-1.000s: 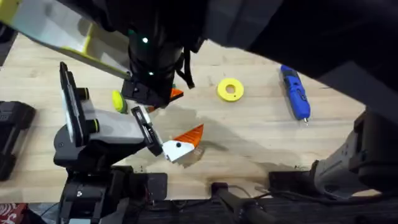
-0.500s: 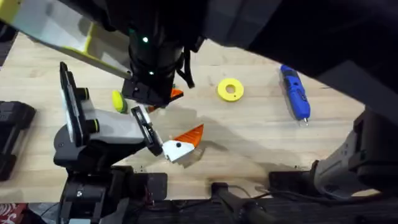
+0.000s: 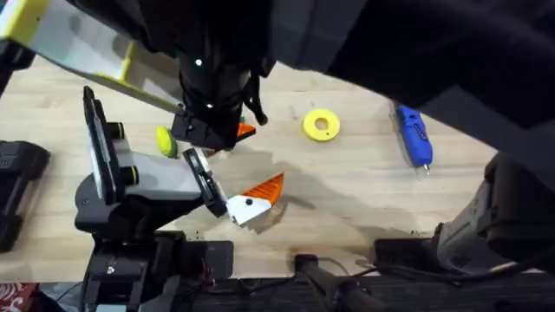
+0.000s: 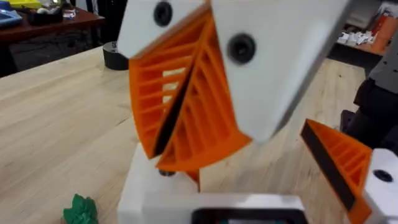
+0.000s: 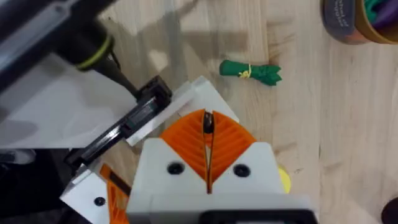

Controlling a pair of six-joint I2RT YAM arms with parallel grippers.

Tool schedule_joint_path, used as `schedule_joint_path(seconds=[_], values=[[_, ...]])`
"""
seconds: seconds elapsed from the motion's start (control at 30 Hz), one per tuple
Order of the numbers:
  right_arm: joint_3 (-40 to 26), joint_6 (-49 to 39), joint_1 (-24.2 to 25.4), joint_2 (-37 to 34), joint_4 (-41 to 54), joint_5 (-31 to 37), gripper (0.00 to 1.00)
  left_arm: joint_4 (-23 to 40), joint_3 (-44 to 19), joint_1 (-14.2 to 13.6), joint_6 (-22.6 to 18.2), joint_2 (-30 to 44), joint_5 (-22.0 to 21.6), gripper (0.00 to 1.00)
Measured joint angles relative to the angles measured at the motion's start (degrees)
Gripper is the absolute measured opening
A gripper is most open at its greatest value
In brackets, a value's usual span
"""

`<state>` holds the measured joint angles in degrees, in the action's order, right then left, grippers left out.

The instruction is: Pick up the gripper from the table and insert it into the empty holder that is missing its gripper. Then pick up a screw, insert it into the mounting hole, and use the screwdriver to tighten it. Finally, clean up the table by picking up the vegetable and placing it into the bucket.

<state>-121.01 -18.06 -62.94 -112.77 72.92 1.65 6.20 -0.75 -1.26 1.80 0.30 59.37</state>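
On the wide light wooden tabletop (image 3: 364, 182) I see my blue cylindrical screwdriver (image 3: 413, 132) far right, right gripper (image 5: 208, 163) pads pressed together, left gripper (image 4: 186, 118) open, small green toy vegetable (image 5: 250, 71) lying beside them.

I'm looking down at the table (image 3: 364, 186), light butcher-block wood. Lying on it: a yellow flat ring (image 3: 322, 124) near the middle, and the blue screwdriver (image 3: 414, 134) well off to its right, bit end toward me. My right wrist cam picks up the green vegetable (image 5: 251, 71) lying flat on the wood, with the bucket (image 5: 357, 20) standing near it.
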Motion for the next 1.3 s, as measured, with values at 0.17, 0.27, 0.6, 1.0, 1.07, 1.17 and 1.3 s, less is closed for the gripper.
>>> schedule_joint_path(seconds=[0.17,0.27,0.6,1.0,1.07,1.17,1.3], values=[[0.0,0.0,0.0,0.0,0.3,0.0,0.006,0.0,0.0,0.0,0.0,0.0,0.0,0.986],[0.0,0.0,0.0,0.0,0.3,0.0,0.006,0.0,0.0,0.0,0.0,0.0,0.0,0.986],[0.0,0.0,0.0,-0.8,0.5,0.0,0.006,0.0,0.0,0.0,0.0,0.0,0.0,0.985],[-0.3,0.0,0.0,-1.7,0.6,0.0,0.006,0.0,0.0,0.0,1.1,0.1,0.0,0.985],[-0.3,0.0,0.0,-1.7,0.6,0.0,0.006,0.0,0.0,0.0,1.1,0.1,0.0,0.985],[-0.3,0.0,0.0,-1.7,0.6,0.0,0.007,0.0,0.0,0.0,1.1,0.1,0.0,0.985],[-0.5,0.0,0.4,-1.7,0.9,1.1,0.558,0.0,0.0,0.0,1.3,0.1,0.0,0.985]])
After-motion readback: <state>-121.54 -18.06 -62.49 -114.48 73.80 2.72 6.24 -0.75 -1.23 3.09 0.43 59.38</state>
